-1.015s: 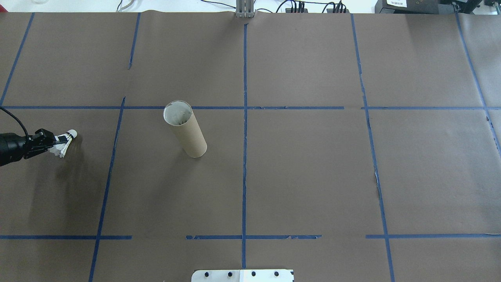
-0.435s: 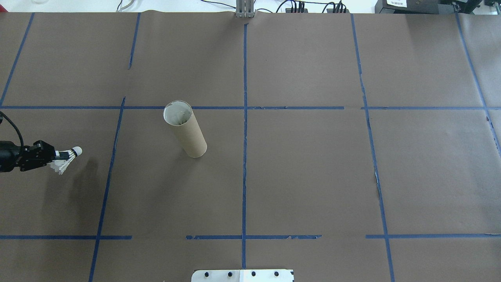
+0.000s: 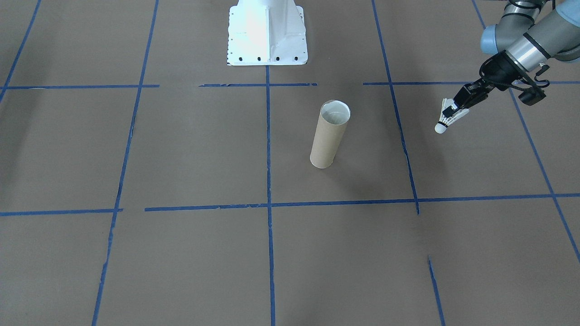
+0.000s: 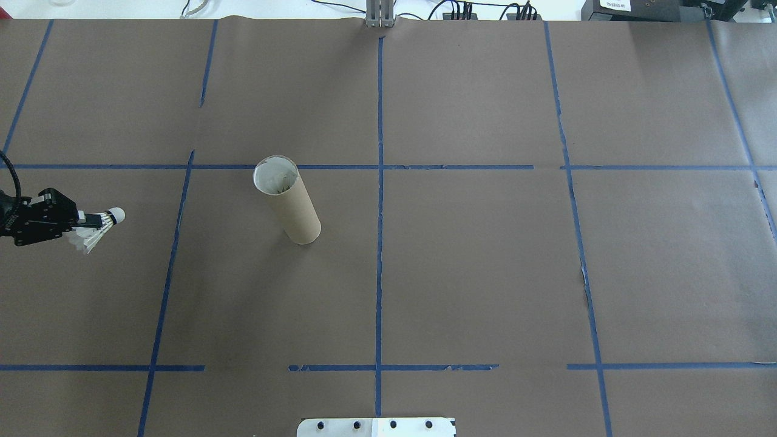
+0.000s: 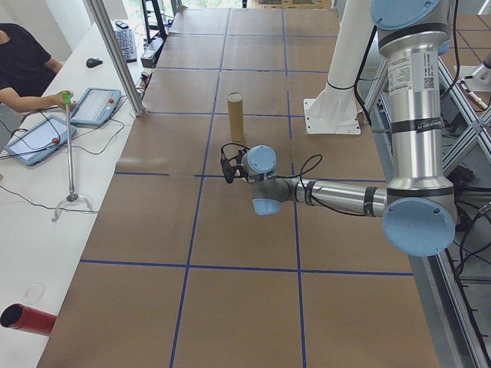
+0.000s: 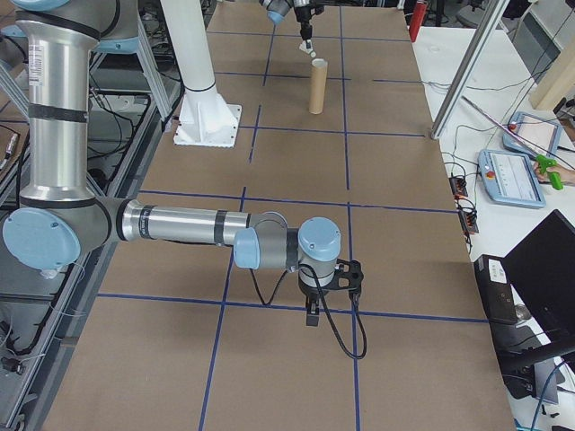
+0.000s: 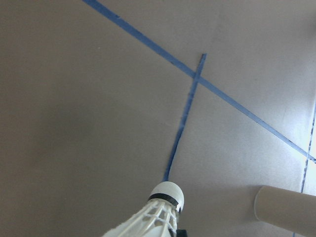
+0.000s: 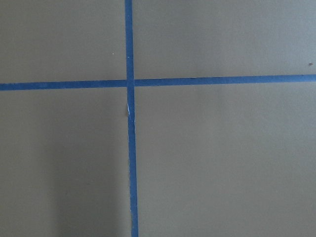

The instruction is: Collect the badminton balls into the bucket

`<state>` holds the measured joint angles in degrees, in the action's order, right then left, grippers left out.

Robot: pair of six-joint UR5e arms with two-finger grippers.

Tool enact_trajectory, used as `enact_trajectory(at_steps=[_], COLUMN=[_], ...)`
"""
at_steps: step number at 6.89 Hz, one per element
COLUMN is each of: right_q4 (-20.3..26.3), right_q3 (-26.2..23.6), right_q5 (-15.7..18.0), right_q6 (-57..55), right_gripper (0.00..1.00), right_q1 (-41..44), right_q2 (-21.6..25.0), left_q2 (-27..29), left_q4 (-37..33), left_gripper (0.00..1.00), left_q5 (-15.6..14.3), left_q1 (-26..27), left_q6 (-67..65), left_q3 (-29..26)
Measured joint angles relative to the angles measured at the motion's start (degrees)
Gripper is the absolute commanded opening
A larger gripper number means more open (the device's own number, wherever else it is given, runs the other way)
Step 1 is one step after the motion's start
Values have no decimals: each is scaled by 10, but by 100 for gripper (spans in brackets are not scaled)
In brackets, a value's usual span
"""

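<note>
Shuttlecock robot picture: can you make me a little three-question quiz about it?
1. True or false: the shuttlecock lies on the table.
2. Which gripper holds it? A) left gripper B) right gripper
3. Fill in: the cardboard tube stands ____ with its open end up.

Key: 1 false, it is held above the table; 2 A; 3 upright.

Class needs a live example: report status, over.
Left pincer shut on white feather shuttlecock, held above the table. Right pincer: visible only in the side view, state unclear. Tall brown cardboard tube upright, open mouth up. Path between them clear.
</note>
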<state>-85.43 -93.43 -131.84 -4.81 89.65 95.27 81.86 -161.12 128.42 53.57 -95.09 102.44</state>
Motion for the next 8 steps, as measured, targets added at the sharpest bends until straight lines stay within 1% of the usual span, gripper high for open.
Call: enact_trajectory(at_steps=[2, 3, 4, 5, 6, 7, 8], right_q4=[0, 0, 0, 0, 0, 0, 0], right_q3=[0, 0, 0, 0, 0, -1, -1], right_q5=[0, 0, 0, 0, 0, 0, 0], right_q6=[0, 0, 1, 1, 1, 0, 0], right_gripper=[100, 100, 100, 100, 100, 100, 100], right_q1=[0, 0, 0, 0, 0, 0, 0], right_q2=[0, 0, 0, 0, 0, 0, 0], left_q2=[-6, -7, -5, 2, 18, 53, 116], left_q4=[127, 188, 261, 347, 436, 534, 650], left_gripper=[0, 0, 0, 0, 0, 0, 0], left_q5=[-3, -17, -45, -67, -79, -88, -100], left_q1=[4, 3, 2, 0, -2, -10, -23], left_q6=[55, 82, 116, 156, 194, 227, 254], left_q3=[94, 136, 181, 229, 274, 306, 324])
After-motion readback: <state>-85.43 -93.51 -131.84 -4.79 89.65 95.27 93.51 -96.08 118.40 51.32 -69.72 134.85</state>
